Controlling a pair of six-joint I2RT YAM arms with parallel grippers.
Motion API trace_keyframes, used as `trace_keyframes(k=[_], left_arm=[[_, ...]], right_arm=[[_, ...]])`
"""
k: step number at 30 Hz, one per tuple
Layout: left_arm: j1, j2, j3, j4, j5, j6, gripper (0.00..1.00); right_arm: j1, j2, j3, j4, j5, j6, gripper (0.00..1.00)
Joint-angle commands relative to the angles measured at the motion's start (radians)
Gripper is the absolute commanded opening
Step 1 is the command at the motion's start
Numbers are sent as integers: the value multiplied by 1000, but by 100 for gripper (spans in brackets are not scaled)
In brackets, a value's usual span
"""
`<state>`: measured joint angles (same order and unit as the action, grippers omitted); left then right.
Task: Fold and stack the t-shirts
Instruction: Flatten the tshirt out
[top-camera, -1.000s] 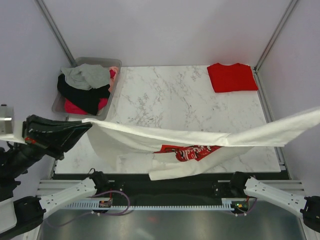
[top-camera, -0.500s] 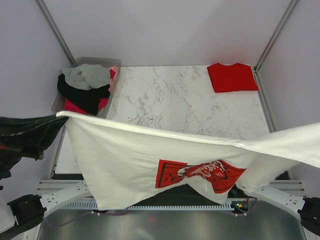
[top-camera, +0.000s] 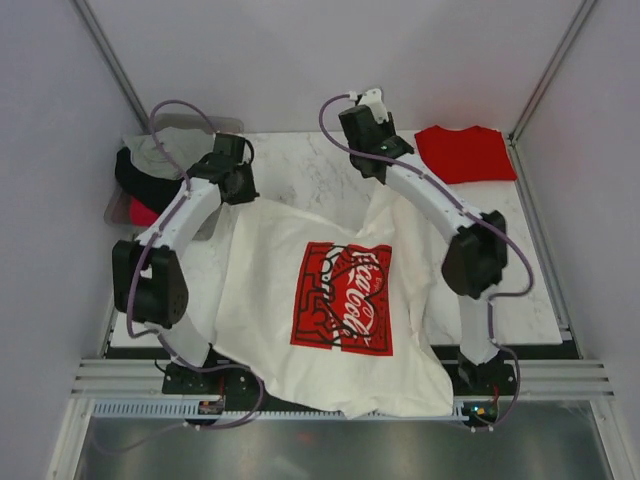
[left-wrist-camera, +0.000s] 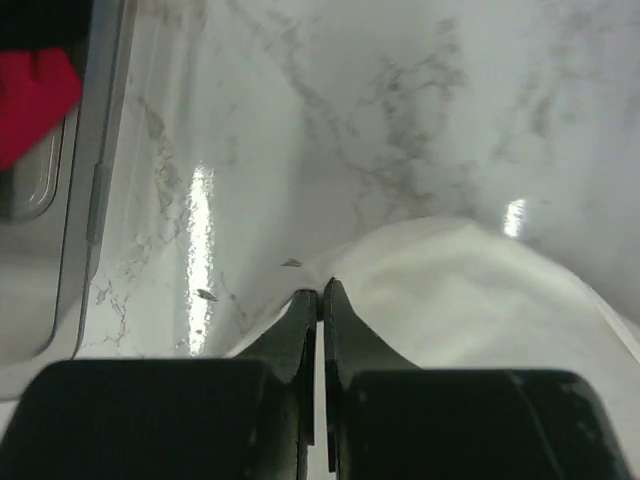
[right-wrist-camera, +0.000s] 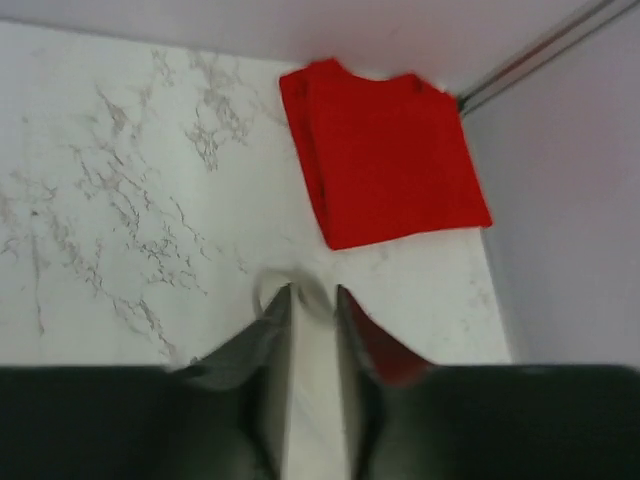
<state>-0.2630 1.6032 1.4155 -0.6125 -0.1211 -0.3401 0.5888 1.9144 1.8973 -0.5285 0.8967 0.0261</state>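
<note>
The cream-white t-shirt (top-camera: 270, 300) is coming down spread over the marble table, its red chest print (top-camera: 342, 298) facing up and its hem hanging over the near edge. My left gripper (left-wrist-camera: 321, 293) sits at the shirt's far left corner with its jaws pressed together, and the cloth (left-wrist-camera: 450, 290) rises in a peak to the tips. My right gripper (right-wrist-camera: 312, 292) is above the shirt's far right corner. Its fingers stand apart with loose white cloth (right-wrist-camera: 312, 400) between them. The plain red t-shirt (top-camera: 465, 154) lies folded at the far right corner, just beyond the right gripper (right-wrist-camera: 385, 150).
A grey bin (top-camera: 118, 208) of mixed clothes stands at the far left beside the left arm; its rim (left-wrist-camera: 95, 170) is close to the left gripper. Frame posts and walls close in the table's sides. Bare marble (top-camera: 300, 165) lies between the two grippers.
The white shirt was held stretched in the air; now it is coming down over the table, print up. Both arms have swung down and far. The right jaws have parted.
</note>
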Motion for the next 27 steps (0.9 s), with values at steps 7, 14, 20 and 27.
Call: trace_keyframes(k=[7, 14, 20, 27], left_arm=[[111, 48, 28, -43, 89, -91, 100], [105, -230, -268, 61, 116, -82, 100], [105, -191, -446, 214, 245, -106, 98], [103, 61, -368, 283, 250, -195, 97]], right_arm=[[-96, 119, 72, -211, -92, 238, 87], [-176, -264, -556, 83, -579, 440, 88], [-234, -143, -633, 145, -783, 475, 86], [-328, 83, -566, 154, -884, 515, 84]])
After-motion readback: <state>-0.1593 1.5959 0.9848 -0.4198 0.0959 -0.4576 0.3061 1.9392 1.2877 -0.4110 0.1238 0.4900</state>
